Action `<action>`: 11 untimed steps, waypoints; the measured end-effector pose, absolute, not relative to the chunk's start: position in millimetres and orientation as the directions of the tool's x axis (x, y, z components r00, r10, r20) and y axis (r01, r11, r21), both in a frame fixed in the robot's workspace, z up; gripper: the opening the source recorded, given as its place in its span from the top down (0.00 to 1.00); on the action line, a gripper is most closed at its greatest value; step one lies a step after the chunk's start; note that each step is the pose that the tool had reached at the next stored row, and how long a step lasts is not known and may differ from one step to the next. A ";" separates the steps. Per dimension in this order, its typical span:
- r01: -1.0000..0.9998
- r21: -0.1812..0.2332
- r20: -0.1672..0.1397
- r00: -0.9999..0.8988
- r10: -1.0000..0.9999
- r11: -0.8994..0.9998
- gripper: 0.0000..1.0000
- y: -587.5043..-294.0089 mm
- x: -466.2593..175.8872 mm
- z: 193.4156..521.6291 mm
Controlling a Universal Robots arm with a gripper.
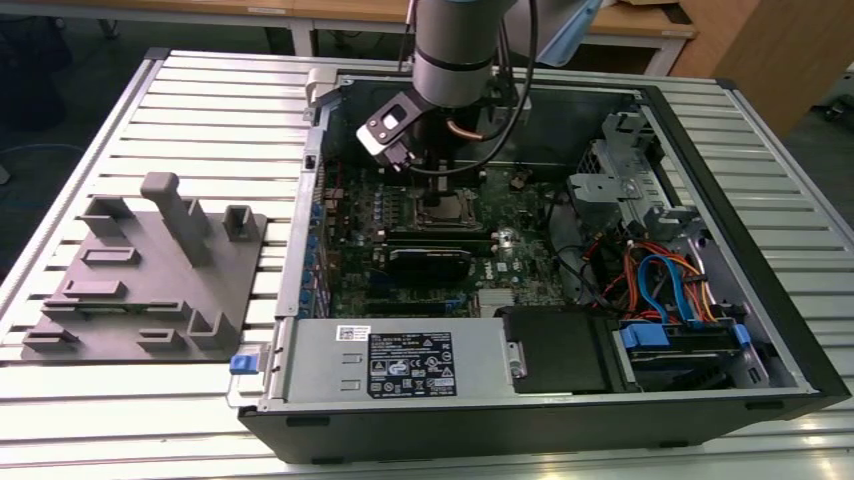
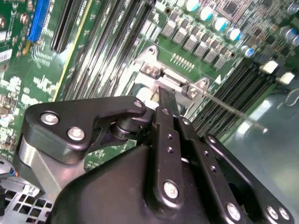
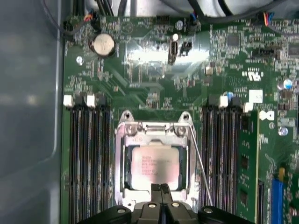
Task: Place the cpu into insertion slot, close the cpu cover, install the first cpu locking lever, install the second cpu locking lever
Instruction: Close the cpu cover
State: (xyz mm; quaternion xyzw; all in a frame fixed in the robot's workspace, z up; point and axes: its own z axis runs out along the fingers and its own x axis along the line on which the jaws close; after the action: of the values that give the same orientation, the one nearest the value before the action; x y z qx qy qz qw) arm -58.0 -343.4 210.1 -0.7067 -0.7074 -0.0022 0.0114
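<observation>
Black two-finger gripper (image 3: 160, 187): fingertips pressed together with nothing between them, tips at the edge of the thin silvery square cpu cover (image 3: 120, 163), which lies flat over the small black square insertion slot (image 3: 127, 173). Small silver-grey square cpu (image 3: 154, 167) sits in the slot, showing through the cover's cut-out; a thin metal locking lever (image 3: 199, 163) slants off one cover corner. Exterior view: the slot is toward 11 o'clock from the centre of the open black computer case (image 1: 747, 385), with a grey moulded fixture plate (image 1: 134, 290) well apart at 9 o'clock.
</observation>
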 end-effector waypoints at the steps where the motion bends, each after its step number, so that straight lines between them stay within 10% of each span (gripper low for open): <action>1: 1.000 -0.014 0.019 -0.001 1.000 0.001 0.90 -343.4 -55.8 210.1; 11: 1.000 -0.021 0.019 -0.001 1.000 0.001 0.90 -343.4 -38.5 210.1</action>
State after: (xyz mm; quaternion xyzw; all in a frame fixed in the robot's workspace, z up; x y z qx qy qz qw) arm -38.5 -343.4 210.1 -0.7067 -0.7073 0.0005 0.0141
